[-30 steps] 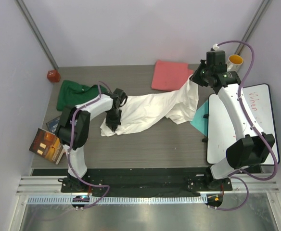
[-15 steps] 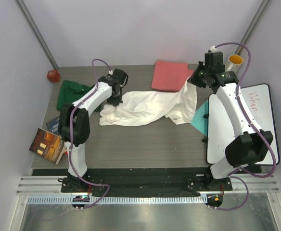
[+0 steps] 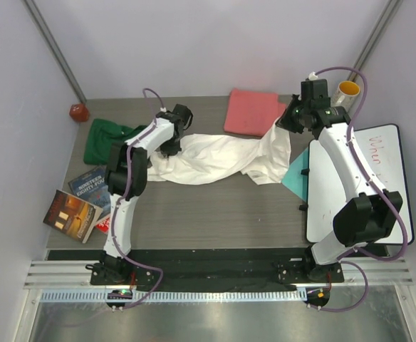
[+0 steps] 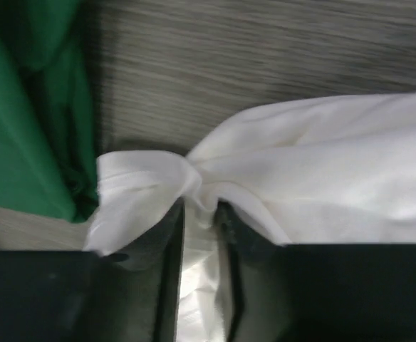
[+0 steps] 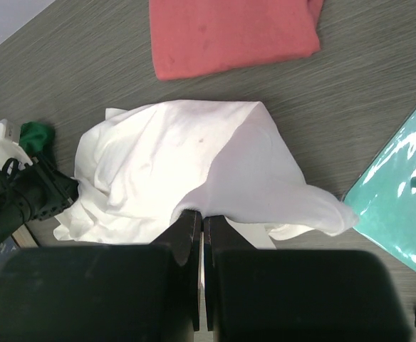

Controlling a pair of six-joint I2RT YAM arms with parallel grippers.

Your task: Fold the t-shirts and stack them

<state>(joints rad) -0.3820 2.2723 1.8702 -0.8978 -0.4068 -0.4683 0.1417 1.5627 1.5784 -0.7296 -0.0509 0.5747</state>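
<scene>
Grey wood-grain table (image 3: 215, 214) is carrying everything. The left gripper (image 4: 199, 206) is sitting at the left end of the white t-shirt (image 3: 215, 158), its jaws standing narrowly apart with cloth between them; whether they are gripping it I cannot tell. The right gripper (image 5: 197, 214) is pinching the same shirt's right end, clamped tight and holding it raised off the table. Between them the shirt is lying crumpled and stretched out. The green t-shirt (image 3: 105, 139) is lying bunched just beside the left gripper, the folded pink t-shirt (image 3: 252, 112) is resting at the far edge near the right gripper, and a teal sheet (image 3: 297, 174) is showing beside the white shirt's right end.
</scene>
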